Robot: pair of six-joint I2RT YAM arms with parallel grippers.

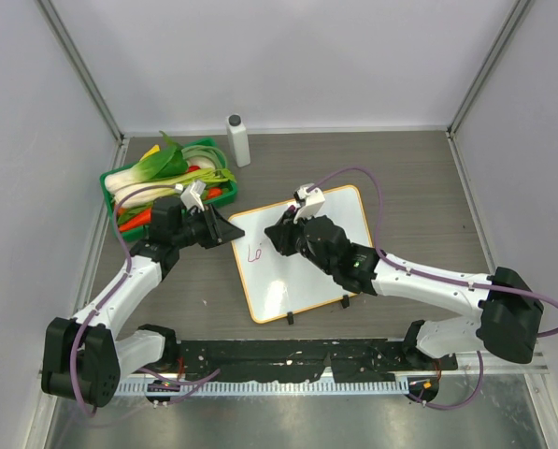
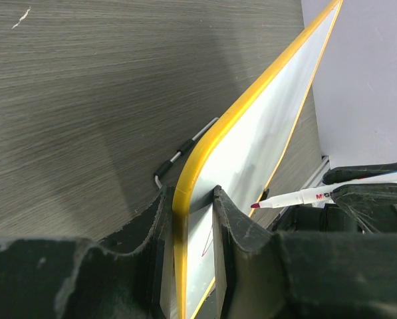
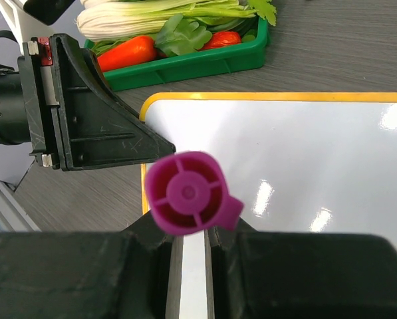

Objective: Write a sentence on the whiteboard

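The whiteboard (image 1: 288, 285), white with a thin orange frame, lies tilted in the middle of the table. The sentence (image 1: 256, 251) reads only "Lo" in magenta near the board's left edge. My left gripper (image 1: 233, 231) is shut on the board's far-left corner; in the left wrist view its jaws (image 2: 191, 222) clamp the orange frame (image 2: 215, 143). My right gripper (image 1: 279, 236) is shut on a magenta marker (image 3: 185, 193), held over the board's upper left. The marker's tip (image 2: 255, 205) sits just off the white surface, to the right of a magenta stroke (image 2: 207, 244).
A green tray (image 1: 104, 178) of vegetables stands at the back left, just behind the left gripper; it also shows in the right wrist view (image 3: 205, 63). A white bottle (image 1: 238, 140) stands upright behind the board. Enclosure walls bound the table on three sides.
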